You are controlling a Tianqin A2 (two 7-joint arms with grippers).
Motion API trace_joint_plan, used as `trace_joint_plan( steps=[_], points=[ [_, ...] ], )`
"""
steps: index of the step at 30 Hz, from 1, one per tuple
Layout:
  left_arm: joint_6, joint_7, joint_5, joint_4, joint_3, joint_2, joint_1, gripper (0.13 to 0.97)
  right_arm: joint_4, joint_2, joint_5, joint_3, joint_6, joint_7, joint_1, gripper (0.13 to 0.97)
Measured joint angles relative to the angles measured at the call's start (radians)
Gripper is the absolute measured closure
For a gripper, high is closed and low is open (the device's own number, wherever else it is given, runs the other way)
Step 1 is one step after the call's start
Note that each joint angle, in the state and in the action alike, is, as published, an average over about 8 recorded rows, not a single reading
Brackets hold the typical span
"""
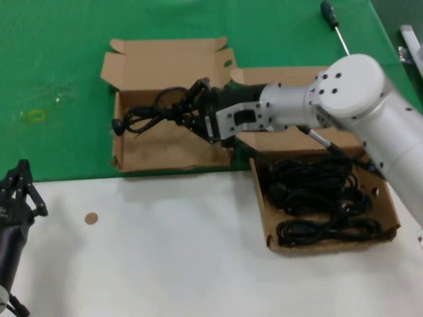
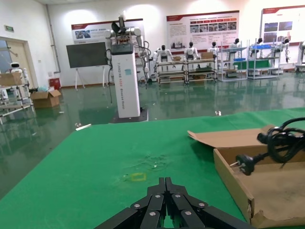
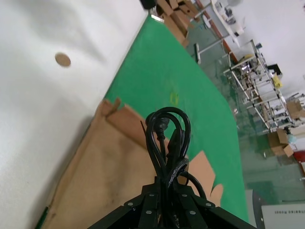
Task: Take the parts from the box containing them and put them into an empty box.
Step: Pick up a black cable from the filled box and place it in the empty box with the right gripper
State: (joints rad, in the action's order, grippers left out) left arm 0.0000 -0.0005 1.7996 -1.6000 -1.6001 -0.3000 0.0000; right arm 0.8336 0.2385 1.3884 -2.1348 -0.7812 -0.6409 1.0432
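My right gripper [image 1: 192, 109] is shut on a black power cord bundle [image 1: 142, 119] and holds it over the empty box [image 1: 165, 153], the narrower one with curved lid tabs on the green mat. In the right wrist view the cord [image 3: 167, 138] loops out from between the shut fingers [image 3: 151, 198] above the box floor [image 3: 105, 162]. The box containing them [image 1: 330, 243] lies to the right with several more cords [image 1: 317, 191] inside. My left gripper [image 1: 20, 188] is parked at the lower left, shut [image 2: 165, 181] and holding nothing. From the left wrist the hanging cord [image 2: 281, 140] shows over the empty box [image 2: 236, 179].
A green-handled screwdriver [image 1: 334, 23] lies on the green mat at the far right. A small brown disc [image 1: 91, 218] lies on the white table in front. The right arm's white forearm [image 1: 317, 102] crosses above the full box's lid.
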Motion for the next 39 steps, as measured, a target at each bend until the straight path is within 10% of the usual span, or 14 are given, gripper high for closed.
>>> trace_joint_plan(
  steps=[14, 39],
  points=[
    [0.0, 0.0, 0.0, 0.0, 0.0, 0.0, 0.0, 0.945, -0.308, -0.104, 0.049, 0.042, 0.077, -0.243, 0.078, 0.914],
    [0.0, 0.0, 0.0, 0.0, 0.0, 0.0, 0.0, 0.945, -0.281, -0.082, 0.087, 0.081, 0.059, -0.256, 0.056, 0.836]
  ],
)
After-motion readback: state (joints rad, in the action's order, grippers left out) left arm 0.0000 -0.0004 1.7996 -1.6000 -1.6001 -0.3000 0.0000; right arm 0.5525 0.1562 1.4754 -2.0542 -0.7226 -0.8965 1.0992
